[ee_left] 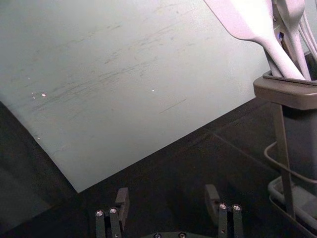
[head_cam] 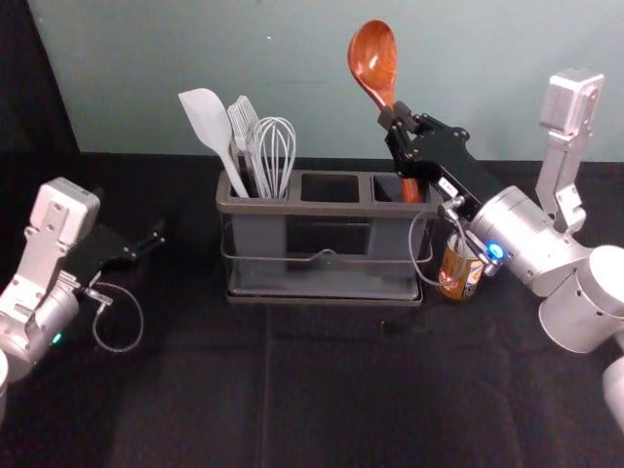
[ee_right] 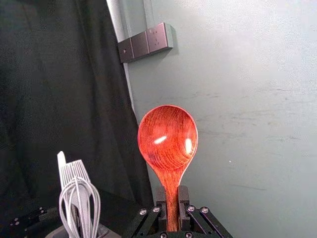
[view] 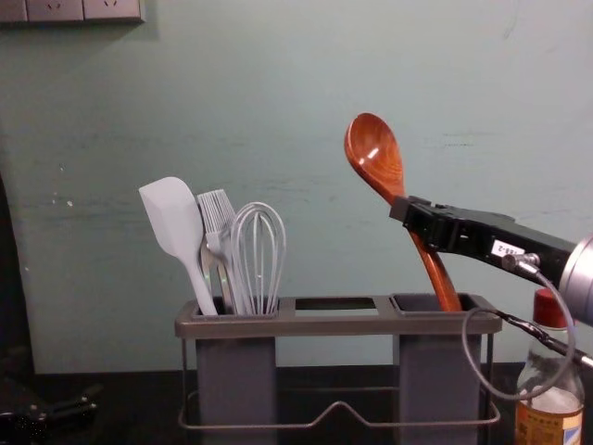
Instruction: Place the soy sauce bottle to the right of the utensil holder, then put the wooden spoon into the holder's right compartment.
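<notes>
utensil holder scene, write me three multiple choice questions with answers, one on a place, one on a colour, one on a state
1. Where is the soy sauce bottle relative to the utensil holder?
A. left
B. right
C. inside

2. What colour is the bottle's cap?
A. green
B. white
C. red

3. How is the right gripper set on the wooden spoon?
A. open, away from it
B. shut on its handle
C. shut on its bowl

Key:
1. B: the chest view shows it beyond the right end.
2. C: the cap is plainly red there.
3. B: the right wrist view shows the handle clamped below the bowl.

right hand [view: 404,210] grips 1 wooden spoon [view: 375,153] | handle [view: 439,273] in right compartment [view: 426,371] | bottle [view: 550,422] right of holder [view: 334,325]
</notes>
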Robot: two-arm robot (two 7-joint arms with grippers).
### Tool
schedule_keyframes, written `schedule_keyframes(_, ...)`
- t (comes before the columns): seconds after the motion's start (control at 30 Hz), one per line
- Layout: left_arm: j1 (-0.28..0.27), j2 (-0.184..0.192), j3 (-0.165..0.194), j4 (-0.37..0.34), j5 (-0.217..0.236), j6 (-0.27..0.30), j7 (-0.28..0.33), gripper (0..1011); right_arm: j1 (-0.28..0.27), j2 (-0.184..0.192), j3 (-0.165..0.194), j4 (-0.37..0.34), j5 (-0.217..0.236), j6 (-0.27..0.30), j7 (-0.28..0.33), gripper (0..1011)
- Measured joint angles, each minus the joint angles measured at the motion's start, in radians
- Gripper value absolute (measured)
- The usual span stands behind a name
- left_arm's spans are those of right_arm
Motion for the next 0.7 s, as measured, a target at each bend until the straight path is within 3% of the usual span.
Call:
schedule_keyframes(0.37, 0.0, 0.0, 0.0, 0.0, 0.0, 0.0, 0.0, 1005, -0.034, 0.025, 0.01, -0.042, -0.004, 0.008, -0.01, 147)
schedule_keyframes(0.7, 0.0, 0.0, 0.0, 0.0, 0.0, 0.0, 0.0, 1005, -0.075, 0.051, 0.003, -0.099, -0.034, 0.031, -0.028, 147)
